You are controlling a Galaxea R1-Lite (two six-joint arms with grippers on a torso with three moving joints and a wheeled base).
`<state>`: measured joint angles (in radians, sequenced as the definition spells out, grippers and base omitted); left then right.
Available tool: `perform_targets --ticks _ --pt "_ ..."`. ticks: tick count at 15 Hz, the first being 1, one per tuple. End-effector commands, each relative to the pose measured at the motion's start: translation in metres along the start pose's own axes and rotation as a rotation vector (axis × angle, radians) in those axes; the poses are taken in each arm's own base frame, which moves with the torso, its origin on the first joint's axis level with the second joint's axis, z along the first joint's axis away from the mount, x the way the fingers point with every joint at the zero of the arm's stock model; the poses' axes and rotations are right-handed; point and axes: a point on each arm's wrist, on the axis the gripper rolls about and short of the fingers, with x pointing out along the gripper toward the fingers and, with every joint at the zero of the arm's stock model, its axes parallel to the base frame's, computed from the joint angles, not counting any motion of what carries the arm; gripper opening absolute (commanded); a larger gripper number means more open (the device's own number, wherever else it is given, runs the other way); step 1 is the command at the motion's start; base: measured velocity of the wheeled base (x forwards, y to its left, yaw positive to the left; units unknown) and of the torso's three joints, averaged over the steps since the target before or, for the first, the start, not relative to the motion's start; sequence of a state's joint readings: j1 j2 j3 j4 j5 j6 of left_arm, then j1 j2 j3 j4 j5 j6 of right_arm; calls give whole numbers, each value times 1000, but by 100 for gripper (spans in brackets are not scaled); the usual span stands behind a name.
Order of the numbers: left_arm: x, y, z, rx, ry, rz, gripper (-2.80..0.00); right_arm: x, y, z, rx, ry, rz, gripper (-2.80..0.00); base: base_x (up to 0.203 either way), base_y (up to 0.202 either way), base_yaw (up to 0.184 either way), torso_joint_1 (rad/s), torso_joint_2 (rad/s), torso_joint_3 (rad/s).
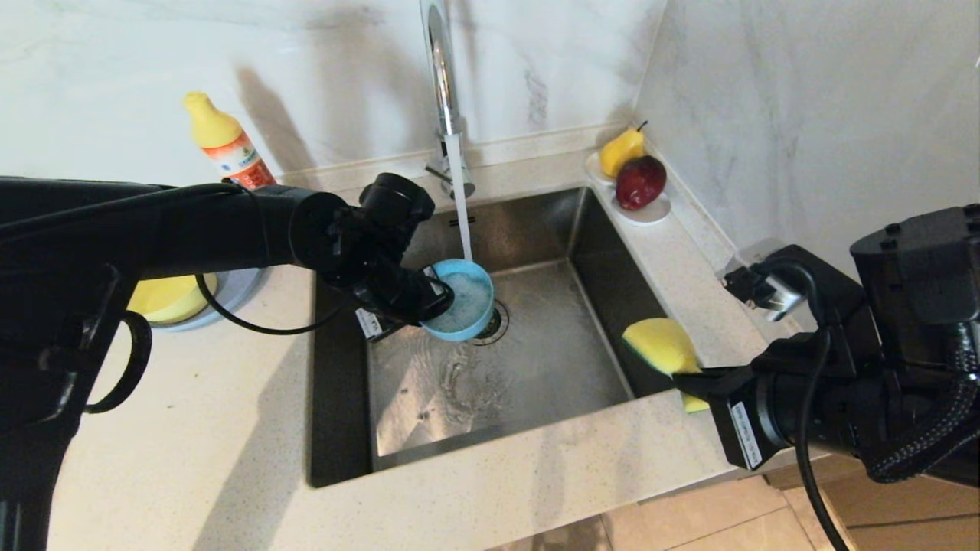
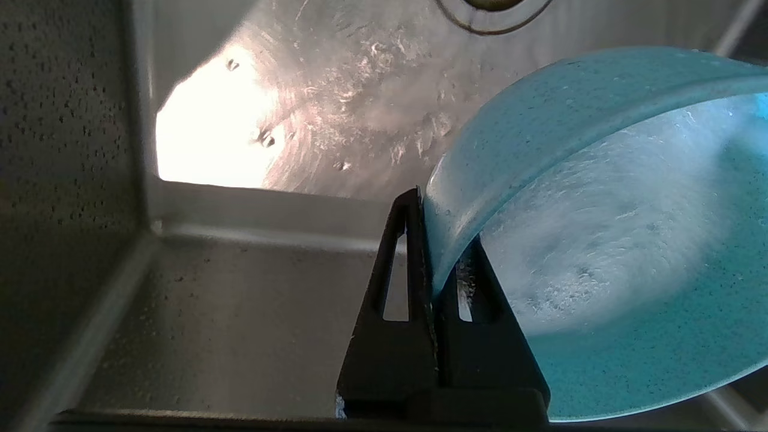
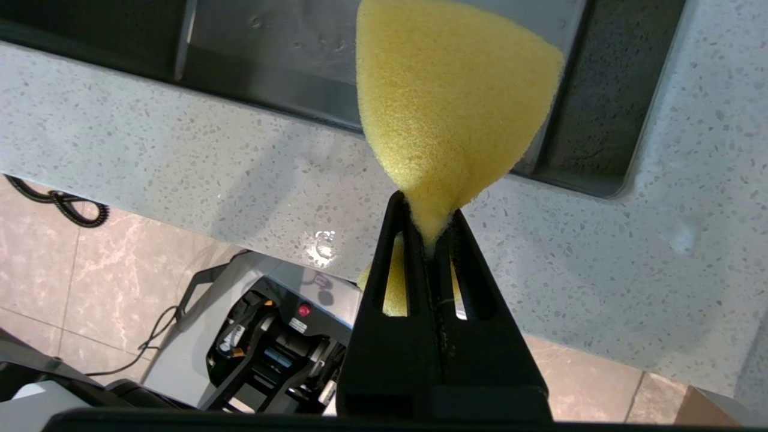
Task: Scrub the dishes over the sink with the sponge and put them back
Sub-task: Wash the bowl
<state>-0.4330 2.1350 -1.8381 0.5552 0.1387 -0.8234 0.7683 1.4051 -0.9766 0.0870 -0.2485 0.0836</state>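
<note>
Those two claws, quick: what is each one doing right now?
Left tool: shut on the rim of the teal-blue bowl, under the running water.
Right tool: shut on the sponge, at the sink's right edge.

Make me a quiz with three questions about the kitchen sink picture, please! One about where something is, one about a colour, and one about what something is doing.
1. Where is the sponge?
A. on the sink floor
B. pinched in the right gripper by the sink's right edge
C. beside the bottle

2. What colour is the bowl under the tap?
A. blue
B. red
C. white

3. What is the tap doing?
A. running
B. off
C. dripping onto the counter

Answers: 1 B, its fingers squeeze the sponge. 2 A, the left gripper grips its blue rim. 3 A, a stream falls into the bowl.
</note>
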Motion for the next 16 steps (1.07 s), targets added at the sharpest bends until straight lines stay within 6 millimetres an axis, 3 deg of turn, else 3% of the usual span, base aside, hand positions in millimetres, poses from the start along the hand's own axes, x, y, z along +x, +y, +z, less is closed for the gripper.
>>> perform_targets --ticks 1,4,12,16 --pt "-15 -1 4 -3 -49 2 -280 -1 0 1 0 -5 -1 -280 0 0 0 0 0 0" --pt "-33 1 6 15 -90 6 -280 -4 -1 1 3 -10 0 -280 0 0 0 0 0 0" --pt "-119 12 20 122 -418 -77 -280 -8 -2 0 3 -16 0 -280 0 0 0 0 0 0" --pt "-137 18 21 187 -570 -155 -280 -4 -1 -1 -1 -5 -1 -280 0 0 0 0 0 0"
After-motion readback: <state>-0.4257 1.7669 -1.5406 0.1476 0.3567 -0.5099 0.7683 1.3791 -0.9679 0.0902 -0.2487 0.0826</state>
